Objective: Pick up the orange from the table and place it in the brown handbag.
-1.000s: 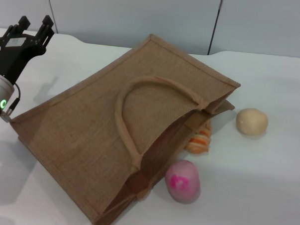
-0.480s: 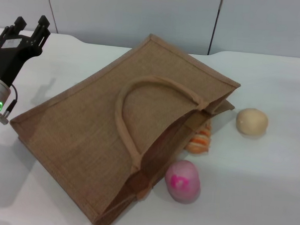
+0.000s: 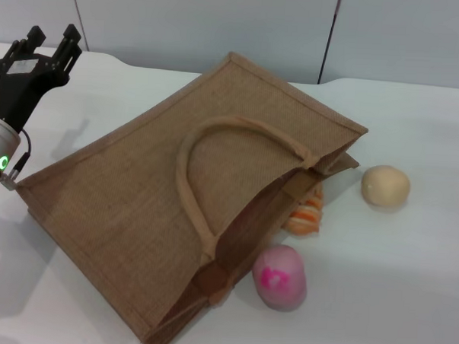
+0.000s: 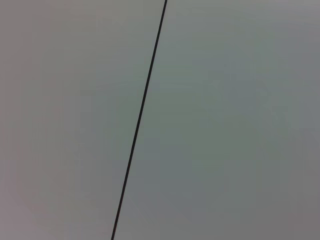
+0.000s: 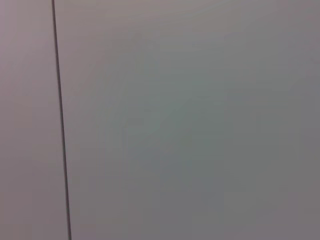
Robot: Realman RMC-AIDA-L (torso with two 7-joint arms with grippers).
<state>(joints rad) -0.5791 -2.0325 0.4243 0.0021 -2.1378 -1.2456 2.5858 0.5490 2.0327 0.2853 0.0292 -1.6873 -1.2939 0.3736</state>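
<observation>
The brown handbag (image 3: 160, 192) lies flat on the white table with its mouth facing the near right, one loop handle (image 3: 215, 141) on top. The orange does not show in any view. My left gripper (image 3: 51, 38) is raised at the far left, beyond the bag's left corner, open and empty. The right gripper is out of view. Both wrist views show only a plain grey wall with a dark seam.
An orange-and-cream striped roll (image 3: 306, 216) lies at the bag's mouth. A pink round item (image 3: 280, 276) sits in front of the mouth. A pale beige ball (image 3: 385, 186) lies to the right. The white table (image 3: 407, 302) ends at a grey wall behind.
The left gripper swayed slightly to the left and came back to nearly the same spot. The bag and the small items have not moved.
</observation>
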